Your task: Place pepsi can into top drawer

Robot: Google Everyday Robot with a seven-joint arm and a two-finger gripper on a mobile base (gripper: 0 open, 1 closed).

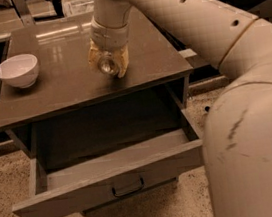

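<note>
My gripper (108, 60) hangs over the middle of the grey cabinet top (63, 90), its tan fingers (122, 60) closed around the pepsi can (107, 64). Only the can's round silver end shows between the fingers; its blue side is hidden. The can seems to be held just above the top. The top drawer (106, 183) is pulled open below and in front of the gripper. Its inside looks empty, and its dark bar handle (128, 187) sits at the centre of the front panel.
A white bowl (17, 70) stands on the cabinet top at the left. My large pale arm (248, 115) fills the right side. Speckled floor (14, 173) lies around the cabinet, and shelving runs along the back.
</note>
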